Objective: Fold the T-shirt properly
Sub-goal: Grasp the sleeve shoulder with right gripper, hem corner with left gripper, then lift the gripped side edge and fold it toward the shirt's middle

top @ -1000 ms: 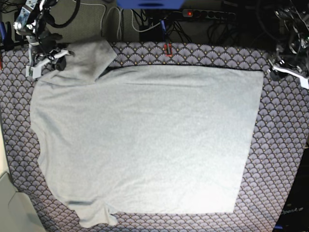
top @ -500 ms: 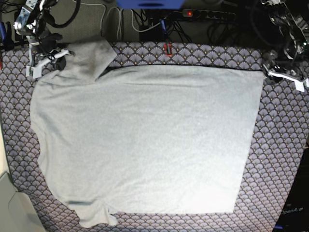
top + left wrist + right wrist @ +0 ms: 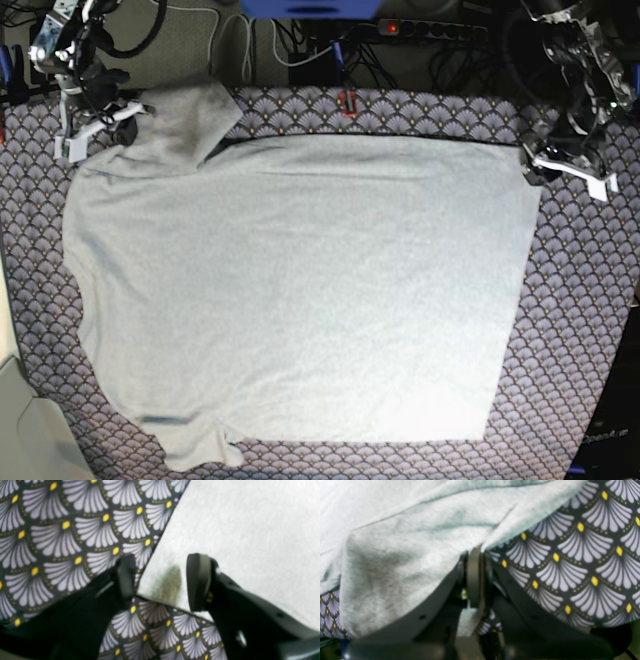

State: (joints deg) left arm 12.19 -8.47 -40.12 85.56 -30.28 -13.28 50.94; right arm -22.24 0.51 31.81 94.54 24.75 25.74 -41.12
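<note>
The light grey T-shirt (image 3: pixel 300 290) lies spread flat, plain side up, on the patterned tablecloth (image 3: pixel 575 300). One sleeve sits at the far left and one at the near left. My right gripper (image 3: pixel 100 125) is at the far left sleeve and is shut on the shirt's edge, as the right wrist view (image 3: pixel 475 580) shows, with the fabric (image 3: pixel 407 542) bunched over it. My left gripper (image 3: pixel 533 163) is at the shirt's far right corner. In the left wrist view it (image 3: pixel 161 582) is open, and its jaws straddle the corner of the cloth (image 3: pixel 237 530).
A power strip (image 3: pixel 430 28) with a red light and several cables lie beyond the table's far edge. A small red object (image 3: pixel 348 100) sits at the far edge. The table's left edge drops off near the front left corner (image 3: pixel 25 430).
My left gripper has moved left and down from over the tablecloth just right of the shirt to the shirt's far right corner. My right gripper and the shirt have stayed put.
</note>
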